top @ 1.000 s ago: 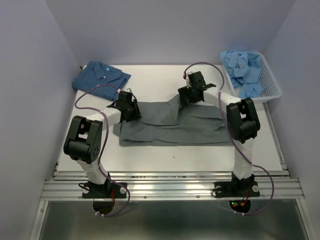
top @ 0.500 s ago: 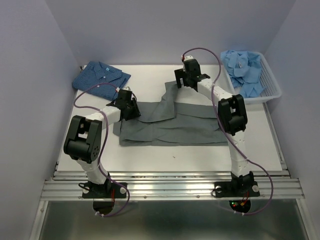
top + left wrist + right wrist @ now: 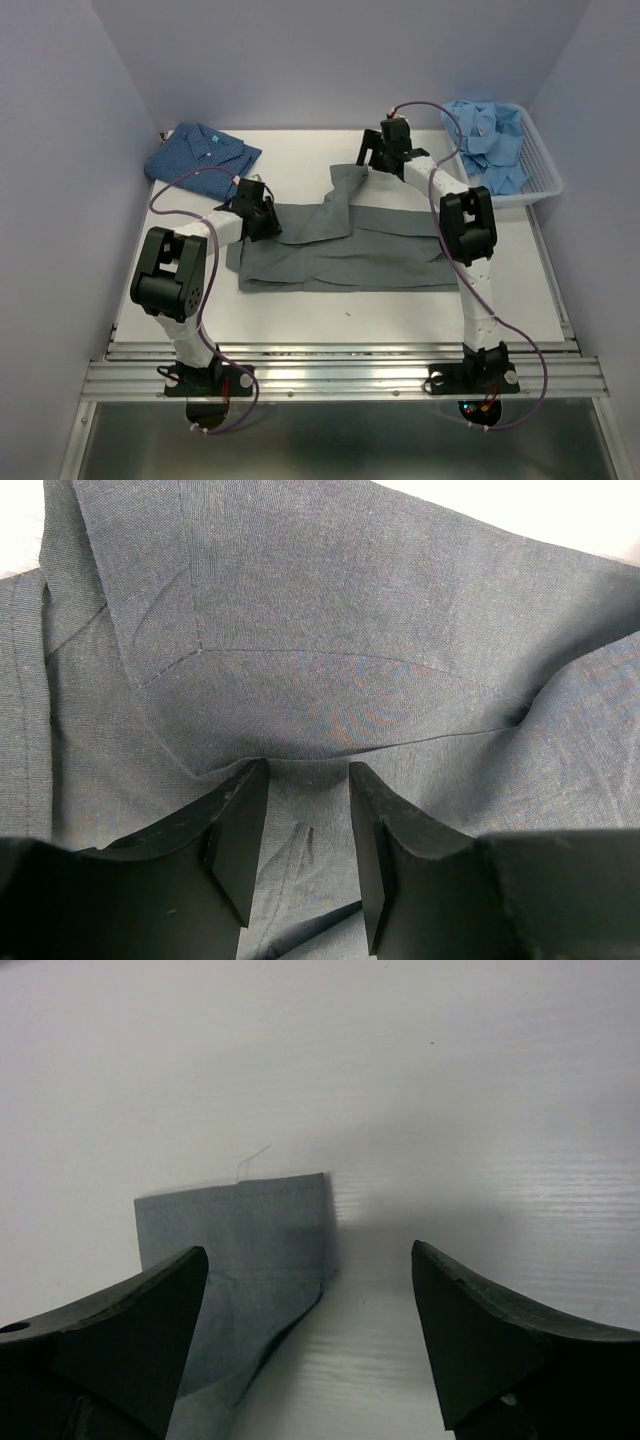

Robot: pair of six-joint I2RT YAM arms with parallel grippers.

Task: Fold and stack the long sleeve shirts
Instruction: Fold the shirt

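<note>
Grey shirt [image 3: 340, 255] spread centrally, blue shirt [image 3: 200, 152] folded far-left.

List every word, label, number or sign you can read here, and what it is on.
None can be read in any view.
Pale tag at the collar of the blue patterned shirt: too small to read.
White tag among the light blue shirts in the basket: too small to read.
The grey shirt: no print.
</note>
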